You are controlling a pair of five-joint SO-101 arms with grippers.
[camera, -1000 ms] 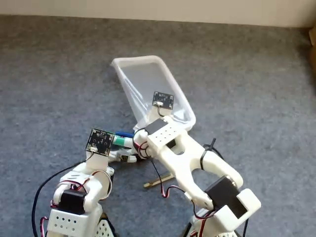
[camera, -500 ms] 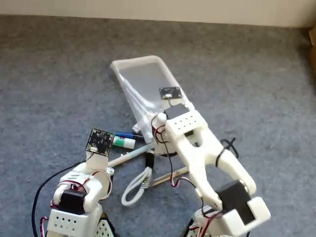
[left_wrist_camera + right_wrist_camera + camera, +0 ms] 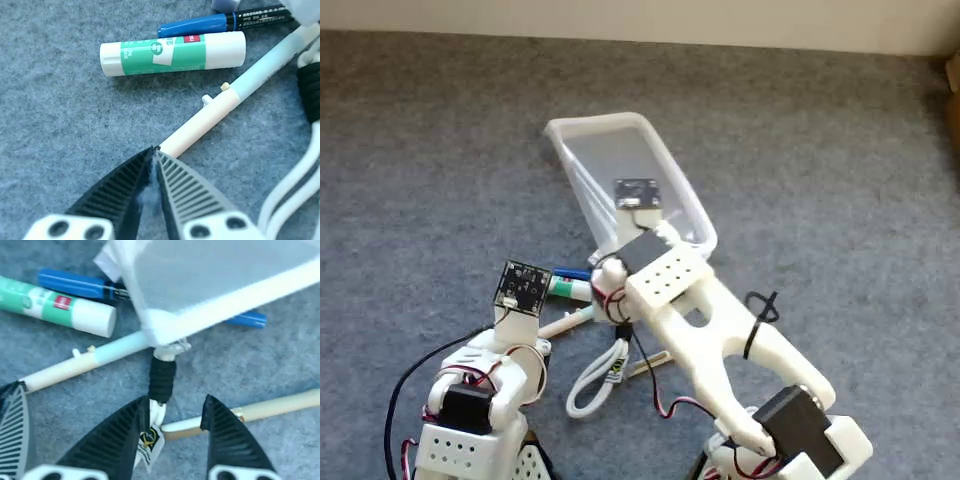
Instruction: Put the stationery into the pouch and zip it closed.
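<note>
Grey carpet (image 3: 840, 150), apparently nothing yet packed into the clear pouch (image 3: 610, 165).
Glue stick (image 3: 172, 52), marker (image 3: 200, 24) and pen (image 3: 220, 107) were seen outside it; left gripper (image 3: 152, 155) was clenched at the pen's end, right gripper (image 3: 176, 404) spread open.

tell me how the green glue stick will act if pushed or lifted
The glue stick is a smooth cylinder lying on its side, so it would probably roll if pushed sideways, though the carpet may slow it. It looks rigid, so it should lift without bending.
</note>
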